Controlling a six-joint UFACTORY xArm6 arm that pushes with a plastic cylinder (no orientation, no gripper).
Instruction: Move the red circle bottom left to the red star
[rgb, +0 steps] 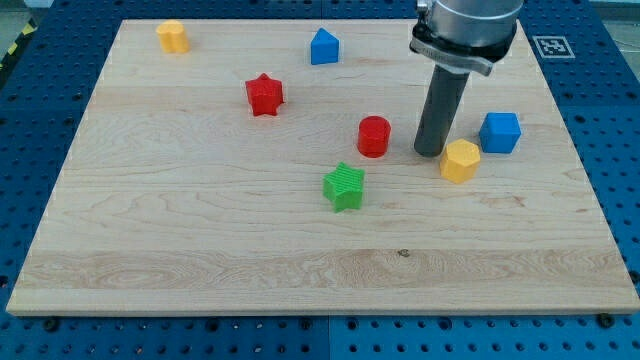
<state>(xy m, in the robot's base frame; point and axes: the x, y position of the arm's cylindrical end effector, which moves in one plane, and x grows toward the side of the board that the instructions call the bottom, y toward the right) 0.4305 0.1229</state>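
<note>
Rig carries no fingers – only a dark rod, so nothing here opens, closes or grips. The tip (430, 153) rests on the bench (200, 260) just to the view's right of the red circle (374, 136), with a small gap showing between them; no contact is evident. A yellow block (461, 160) sits just beside the tip on its right, and a blue cube (500, 132) lies a little further right.

Location of task items: the red circle stands near the bench's middle, slightly right of centre. The red star (265, 94) lies up and to the view's left of it, well apart. The target spot – below and left of the star – appears bare.

Assessment of the step in hand: the tip seems placed for a leftward push. A straight shove from the right should carry the circle along a line passing below the star. The green star (345, 187) lies just below and left of the circle; a push angled downward risks clipping it. Recommended: contact the circle squarely on its right face, hold the line level or slightly upward, and correct promptly if the round body rolls off the rod. The push should end once the circle is past the star's left edge, short of touching it. The blue house-shaped block (324, 47) and yellow block at top left (173, 36) lie clear of the route.
</note>
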